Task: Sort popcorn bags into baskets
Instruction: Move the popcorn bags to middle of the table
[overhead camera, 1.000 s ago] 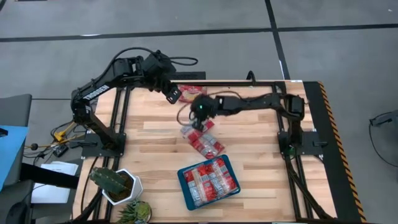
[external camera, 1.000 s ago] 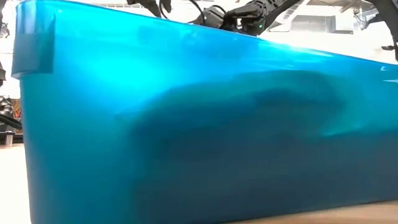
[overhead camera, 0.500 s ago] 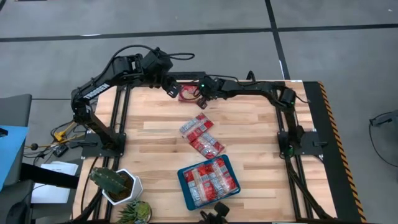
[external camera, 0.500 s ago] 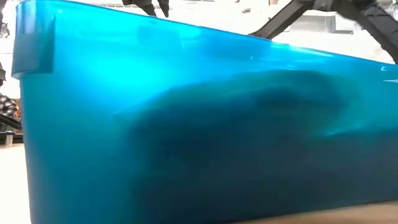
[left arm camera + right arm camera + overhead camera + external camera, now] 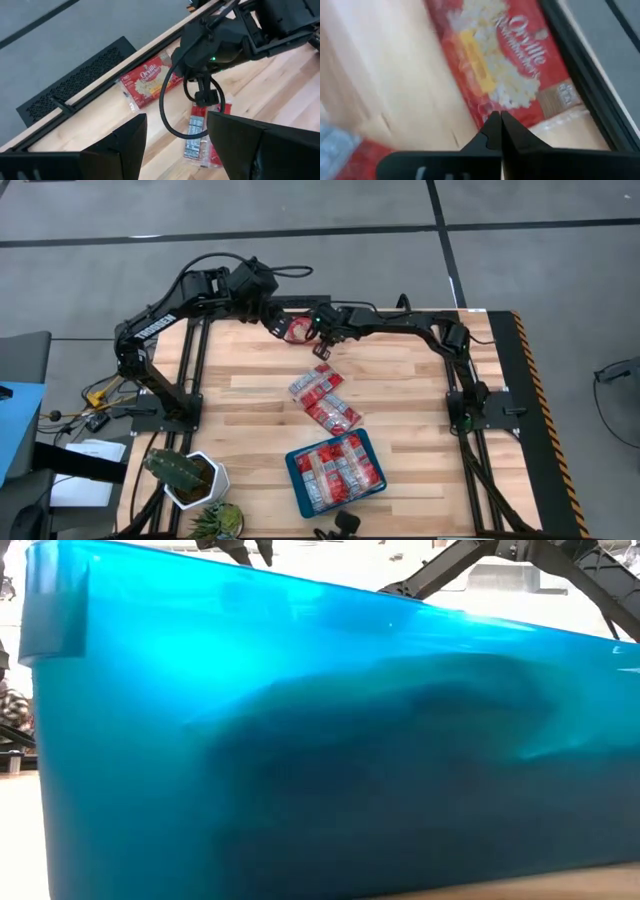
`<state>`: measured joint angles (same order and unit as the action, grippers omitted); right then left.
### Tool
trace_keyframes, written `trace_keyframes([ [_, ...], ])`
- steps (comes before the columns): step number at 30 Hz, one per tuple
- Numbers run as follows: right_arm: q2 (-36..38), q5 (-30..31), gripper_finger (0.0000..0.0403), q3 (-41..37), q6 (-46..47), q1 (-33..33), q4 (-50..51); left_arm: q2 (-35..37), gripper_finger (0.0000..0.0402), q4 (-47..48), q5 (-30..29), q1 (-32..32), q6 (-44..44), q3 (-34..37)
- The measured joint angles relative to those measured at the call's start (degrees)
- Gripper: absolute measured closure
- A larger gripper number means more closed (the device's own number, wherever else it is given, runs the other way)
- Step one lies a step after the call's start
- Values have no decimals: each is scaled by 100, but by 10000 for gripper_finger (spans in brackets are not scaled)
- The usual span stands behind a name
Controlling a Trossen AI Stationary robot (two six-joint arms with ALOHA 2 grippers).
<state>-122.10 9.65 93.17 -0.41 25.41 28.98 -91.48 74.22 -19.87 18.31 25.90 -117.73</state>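
A wide red popcorn bag with a yellow picture lies flat by the table's far rail, also seen in the right wrist view. My right gripper is shut, its tips over that bag's edge. My left gripper is open just left of the bag and touches nothing. Several narrower red packets lie mid-table. The teal tray near the near edge holds several packets. My right gripper stands shut over the edge of the wide bag, coming from above. I cannot tell whether the fingertips touch it. The bag lies flat on the table.
The tray's teal wall fills the low view. A white pot with a cactus and a small plant stand at the near left corner. A black rail runs along the far edge behind the bag. Bare wood lies left and right of the packets.
My right gripper has moved from over the mid-table packets toward the far edge, then slightly left, ending over the wide bag beside my left gripper. The loose packets stay on the table.
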Motion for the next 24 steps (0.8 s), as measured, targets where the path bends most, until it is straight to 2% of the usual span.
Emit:
trace_keyframes([
  [4, 120, -538, 394, -16, -685, -9, 270, 0, 207, 16, 52, 0, -29, 0],
  [8, 537, -977, 398, -2, -917, 146, -33, 0, 207, 15, 51, 0, -130, 0],
  [11, 573, -862, 397, 0, -711, 410, -416, 0, 207, 12, 52, 0, -125, 0],
  [14, 388, -768, 398, 5, -429, 595, -289, 0, 207, 8, 37, 0, -119, 0],
  [16, 247, -777, 398, -21, -437, 605, 181, 8, 207, -79, -128, 4, -173, 99],
  [20, 298, -953, 391, -17, -574, 560, 615, -31, 207, -312, -374, 279, -453, 730],
  [24, 907, -947, 397, -12, -711, 775, 1170, -48, 207, -1547, 60, 772, -739, 1868],
])
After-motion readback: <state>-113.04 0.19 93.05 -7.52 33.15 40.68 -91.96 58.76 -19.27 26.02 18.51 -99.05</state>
